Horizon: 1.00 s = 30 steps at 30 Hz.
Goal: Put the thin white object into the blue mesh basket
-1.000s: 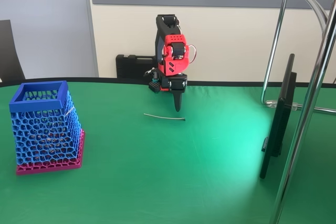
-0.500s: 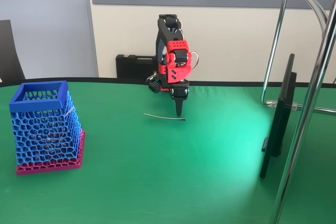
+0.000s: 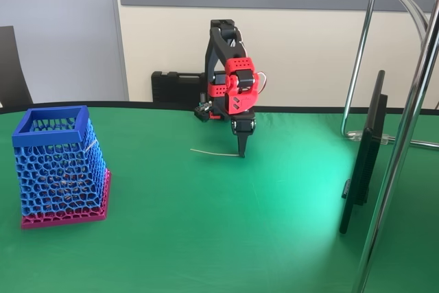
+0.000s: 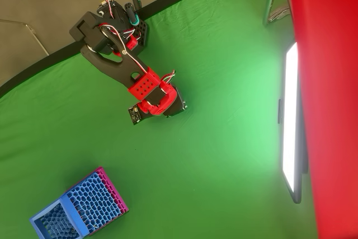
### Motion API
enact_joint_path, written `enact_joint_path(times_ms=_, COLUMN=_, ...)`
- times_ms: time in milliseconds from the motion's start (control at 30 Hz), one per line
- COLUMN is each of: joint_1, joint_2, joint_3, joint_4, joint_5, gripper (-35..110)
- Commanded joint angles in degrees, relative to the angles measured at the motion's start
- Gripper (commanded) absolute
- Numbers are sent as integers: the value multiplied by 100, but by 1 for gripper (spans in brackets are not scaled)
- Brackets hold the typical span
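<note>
The hand (image 3: 241,150) points straight down, its dark tip at the right end of the thin white object (image 3: 214,151) in the fixed view. The fingers look drawn together into one narrow point, but whether they grip the stick or merely touch it cannot be told. In the overhead view the hand (image 4: 168,107) sits beneath the red wrist housing and the stick is hidden.

The thin white object lies flat on the desk (image 3: 226,224), its long axis running nearly level across the fixed view. It extends to the left of the hand, with a slight bend, the left end a little higher in the picture than the right.

The blue mesh basket (image 3: 58,166) stands upright on its magenta base, well apart from the hand, far to the left and nearer the camera in the fixed view. Its square rim opens upward. In the overhead view the blue mesh basket (image 4: 78,208) is at the lower left corner. The green surface between hand and basket carries nothing.

To the right of the hand, well apart, a thin dark screen (image 3: 365,159) stands on edge beside chrome tubing (image 3: 405,135). Behind the arm, a black case (image 3: 175,88) rests against the wall.
</note>
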Motion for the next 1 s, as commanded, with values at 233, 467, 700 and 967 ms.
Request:
enact_joint_path(times_ms=233, joint_1=79, joint_2=-220, joint_3=-413, joint_4=220, joint_5=-9, gripper=10)
enact_joint_path(times_ms=467, joint_1=97, joint_2=-369, joint_3=-562, joint_4=360, joint_5=0, gripper=10)
enact_joint_path(times_ms=700, joint_1=123, joint_2=-396, joint_3=-580, joint_4=378, joint_5=-26, gripper=7)
enact_joint_path(times_ms=967, joint_1=123, joint_2=-325, joint_3=-545, joint_4=378, joint_5=-70, gripper=4)
